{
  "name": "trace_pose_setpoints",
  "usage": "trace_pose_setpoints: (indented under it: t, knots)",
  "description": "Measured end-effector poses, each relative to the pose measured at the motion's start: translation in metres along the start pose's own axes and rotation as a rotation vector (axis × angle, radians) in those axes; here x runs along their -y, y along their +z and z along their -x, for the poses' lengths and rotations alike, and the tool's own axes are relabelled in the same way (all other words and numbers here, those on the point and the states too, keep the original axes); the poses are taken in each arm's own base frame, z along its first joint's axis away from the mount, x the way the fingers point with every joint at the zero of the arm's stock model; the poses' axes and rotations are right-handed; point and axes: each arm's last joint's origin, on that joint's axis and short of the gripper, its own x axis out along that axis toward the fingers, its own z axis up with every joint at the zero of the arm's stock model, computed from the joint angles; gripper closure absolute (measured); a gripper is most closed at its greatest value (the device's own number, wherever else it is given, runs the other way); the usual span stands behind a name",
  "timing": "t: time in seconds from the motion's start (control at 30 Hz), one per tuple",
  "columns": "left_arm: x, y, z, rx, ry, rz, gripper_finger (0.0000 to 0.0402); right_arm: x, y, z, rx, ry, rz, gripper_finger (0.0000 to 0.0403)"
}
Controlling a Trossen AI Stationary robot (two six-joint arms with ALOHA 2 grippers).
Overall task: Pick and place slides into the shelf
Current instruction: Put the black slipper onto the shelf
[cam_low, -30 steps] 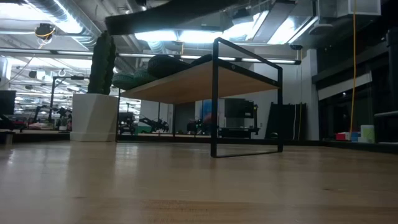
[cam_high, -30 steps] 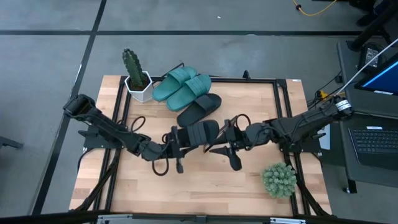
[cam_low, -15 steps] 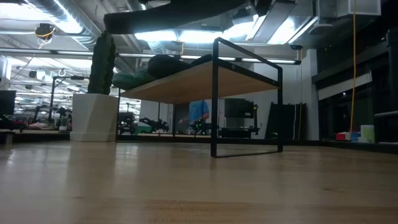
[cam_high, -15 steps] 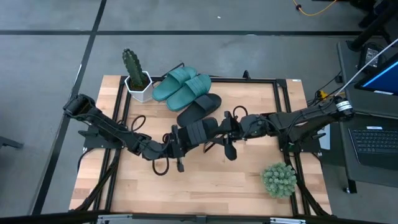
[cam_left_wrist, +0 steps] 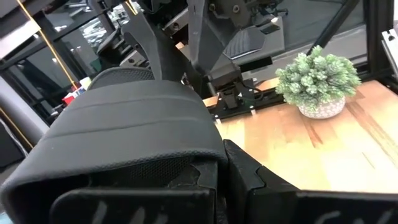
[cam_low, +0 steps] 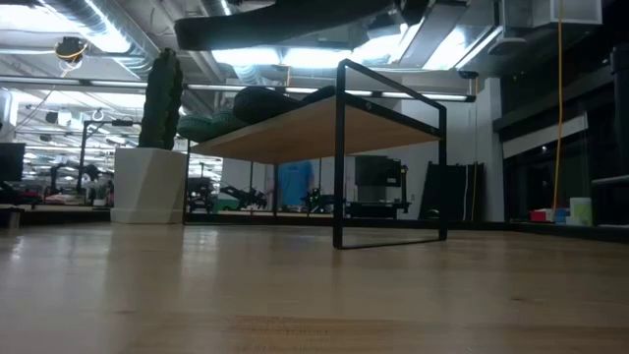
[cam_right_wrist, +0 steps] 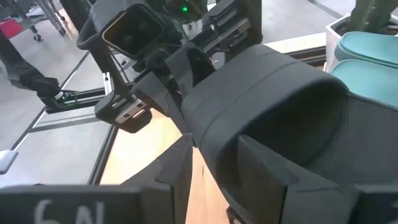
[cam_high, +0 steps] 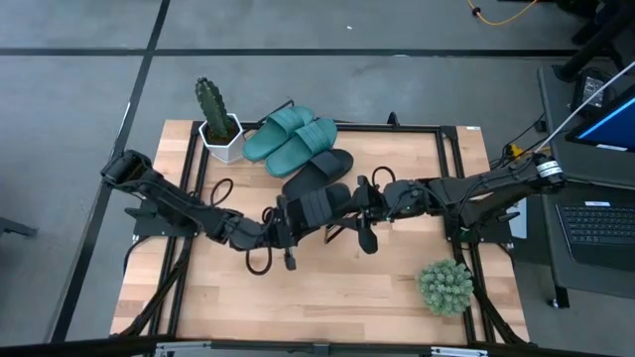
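Two dark grippers meet at one black rubber slide sandal (cam_high: 316,209) held above mid-table, near the slanted wooden-plank shelf (cam_low: 324,126). The left gripper (cam_high: 288,220) clamps one end; the right gripper (cam_high: 359,203) is still partly open at the other. Three sandals already rest on the shelf. The rubber looks light, flexible and grippy; the wide strap edge seems the surest hold.

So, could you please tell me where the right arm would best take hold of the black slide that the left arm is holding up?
Probably the free end of the black slide, approached from the right, where the right gripper is. The left gripper holds the opposite end, and the wide strap arches over the middle, so the flat sole end is the thin part open to pinch.
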Motion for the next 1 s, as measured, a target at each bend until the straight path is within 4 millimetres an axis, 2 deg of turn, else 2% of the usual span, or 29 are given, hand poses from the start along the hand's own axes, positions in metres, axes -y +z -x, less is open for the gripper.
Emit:
trace_pose_setpoints:
  t: [0.7, 0.83, 1.0]
  knots:
    - [-0.013, 0.001, -0.01, 0.056, -0.042, -0.033, 0.0401, -0.001, 0.0, 0.0, -0.009, 0.049, 0.001, 0.0278]
    - [-0.015, 0.002, -0.012, 0.086, -0.068, -0.038, 0.0397, -0.002, 0.0, 0.0, -0.007, 0.053, 0.004, 0.0299]
    - [-0.015, 0.002, -0.012, 0.085, -0.065, -0.04, 0.0397, -0.002, 0.0, 0.0, -0.009, 0.054, 0.053, 0.0359]
